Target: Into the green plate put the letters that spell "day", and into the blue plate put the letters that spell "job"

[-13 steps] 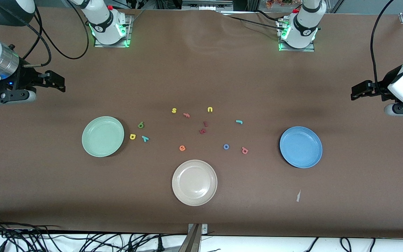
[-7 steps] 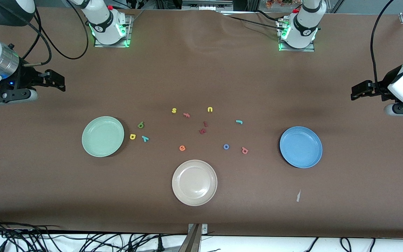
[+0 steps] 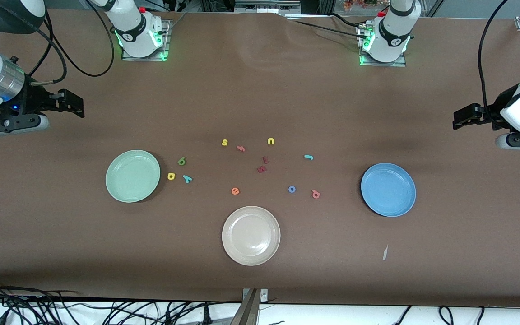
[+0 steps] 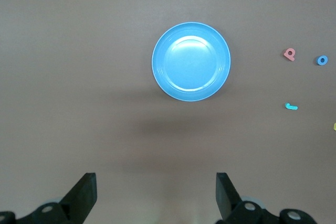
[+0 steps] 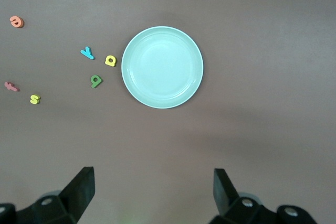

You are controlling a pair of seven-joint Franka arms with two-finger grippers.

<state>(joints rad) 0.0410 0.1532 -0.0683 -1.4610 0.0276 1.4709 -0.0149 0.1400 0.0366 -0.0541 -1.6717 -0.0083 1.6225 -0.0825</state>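
front view shows nothing moved yet: the green plate (image 3: 132, 176) and the blue plate (image 3: 388, 189) are both empty, and every letter lies on the table (image 3: 260, 271). the dark green d (image 3: 181, 160), yellow a (image 3: 171, 176) and teal y (image 3: 187, 178) sit close together just beside the green plate, so the likeliest slip is a wide grab that nudges or drags a neighbour while closing on one. the teal j (image 3: 308, 157), blue o (image 3: 291, 189) and salmon b (image 3: 316, 194) lie more spread out, between the beige plate (image 3: 251, 235) and the blue plate. decoys invite a wrong pick: the yellow s (image 3: 224, 142) and yellow u (image 3: 271, 141) share the a's colour, and the orange e (image 3: 235, 191) and pink f (image 3: 240, 148) are close to the b's. the letters look thin and flat, so the jaws may scrape the table or close on nothing. the right gripper (image 3: 68, 104) hangs over bare table at its own end with jaws spread and empty; the left gripper (image 3: 467, 116) does likewise at its end, so both face a long reach in which aim could drift.
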